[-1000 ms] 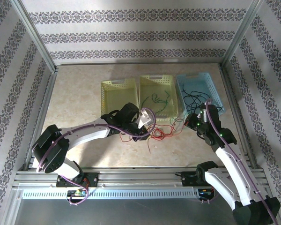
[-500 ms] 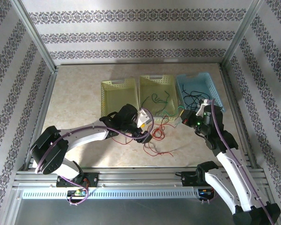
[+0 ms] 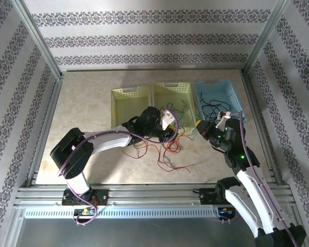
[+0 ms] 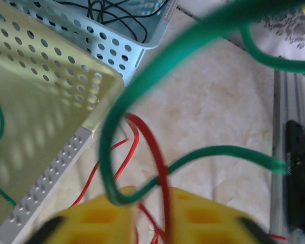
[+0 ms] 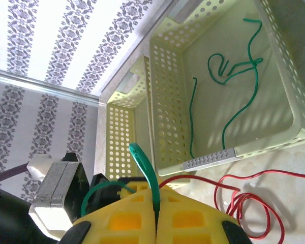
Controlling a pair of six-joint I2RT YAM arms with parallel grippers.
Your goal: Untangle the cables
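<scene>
From above, thin green cables (image 3: pixel 172 109) were sorted into a pale yellow perforated plastic basket (image 3: pixel 172 85), thin black cables (image 3: pixel 211 108) into a light blue basket (image 3: pixel 212 83); thin red cables (image 3: pixel 171 147) were left tangled on the beige table (image 3: pixel 87 134) between the outstretched arms. At the left wrist, the left gripper (image 4: pixel 160 208) was partly open, apparently closing on a red cable. At the right wrist, the right gripper (image 5: pixel 156 208) was clamped on a loose green cable (image 5: pixel 145 160).
</scene>
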